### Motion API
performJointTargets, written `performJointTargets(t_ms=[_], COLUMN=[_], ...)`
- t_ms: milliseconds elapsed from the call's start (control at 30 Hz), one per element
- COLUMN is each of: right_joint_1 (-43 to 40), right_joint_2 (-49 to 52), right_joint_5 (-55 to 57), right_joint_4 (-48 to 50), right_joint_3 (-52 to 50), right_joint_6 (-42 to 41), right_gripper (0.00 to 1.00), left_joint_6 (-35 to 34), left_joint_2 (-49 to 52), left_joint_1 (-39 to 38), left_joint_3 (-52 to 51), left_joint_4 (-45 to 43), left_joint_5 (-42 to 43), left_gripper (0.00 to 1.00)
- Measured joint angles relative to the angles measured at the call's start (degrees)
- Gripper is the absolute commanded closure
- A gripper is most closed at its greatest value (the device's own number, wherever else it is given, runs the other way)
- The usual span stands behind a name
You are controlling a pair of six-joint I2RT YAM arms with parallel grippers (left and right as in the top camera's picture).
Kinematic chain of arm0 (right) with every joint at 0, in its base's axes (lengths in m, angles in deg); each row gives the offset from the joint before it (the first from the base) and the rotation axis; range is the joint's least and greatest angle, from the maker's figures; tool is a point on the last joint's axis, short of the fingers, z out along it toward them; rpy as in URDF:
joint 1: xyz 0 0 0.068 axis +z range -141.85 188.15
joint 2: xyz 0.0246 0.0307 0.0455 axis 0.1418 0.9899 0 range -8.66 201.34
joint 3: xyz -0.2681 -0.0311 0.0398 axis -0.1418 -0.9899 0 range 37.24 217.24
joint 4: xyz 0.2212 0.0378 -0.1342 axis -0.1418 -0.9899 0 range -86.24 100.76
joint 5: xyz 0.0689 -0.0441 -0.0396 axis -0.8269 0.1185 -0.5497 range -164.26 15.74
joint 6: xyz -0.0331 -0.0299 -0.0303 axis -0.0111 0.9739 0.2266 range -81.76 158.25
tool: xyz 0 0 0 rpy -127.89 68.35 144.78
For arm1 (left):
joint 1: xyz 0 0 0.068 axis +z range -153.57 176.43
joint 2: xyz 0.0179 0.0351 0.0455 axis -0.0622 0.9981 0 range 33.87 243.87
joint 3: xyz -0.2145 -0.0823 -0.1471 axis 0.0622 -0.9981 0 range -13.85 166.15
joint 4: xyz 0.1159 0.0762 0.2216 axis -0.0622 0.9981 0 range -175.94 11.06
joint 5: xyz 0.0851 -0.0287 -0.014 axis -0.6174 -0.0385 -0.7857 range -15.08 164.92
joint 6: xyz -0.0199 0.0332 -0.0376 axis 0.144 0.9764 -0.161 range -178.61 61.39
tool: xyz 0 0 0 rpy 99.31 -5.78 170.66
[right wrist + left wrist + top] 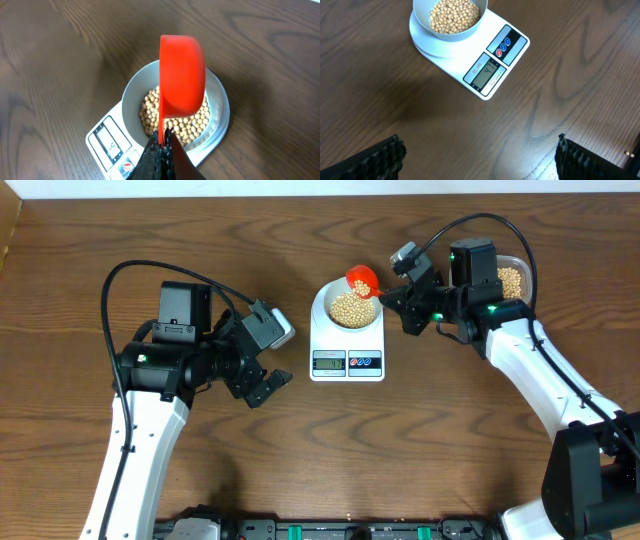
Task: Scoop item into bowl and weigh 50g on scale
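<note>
Many beans (454, 16) are piled in the bowl (422, 16) on the scale (496, 64).
The scoop (182, 75) is gripped over it by the right tool (161, 146); the left tool (268, 386) is open, empty. Overshoot is risked by a fast tip.

- A dark brown wood-grain desk (300, 470) fills all three views.
- A pale strip (300, 186) runs beyond its far edge in the overhead view.
- Soft, even light leaves a faint sheen and blurred shadows on the wood.
</note>
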Motion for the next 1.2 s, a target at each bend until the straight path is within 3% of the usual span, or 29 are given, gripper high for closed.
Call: performJointTargets(t_ms=[1200], right_joint_1=[1.7], right_joint_2=[-0.2], right_joint_5=[3.5], right_joint_4=[0.9], right_joint_3=[0.0], right_joint_6=[1.4], right_gripper=[0.99], left_joint_6=[0.0], left_joint_2=[0.0], left_joint_1=[0.0], left_joint_3=[0.0], left_joint_4=[0.0], left_joint_5=[0.0], left_gripper=[0.02])
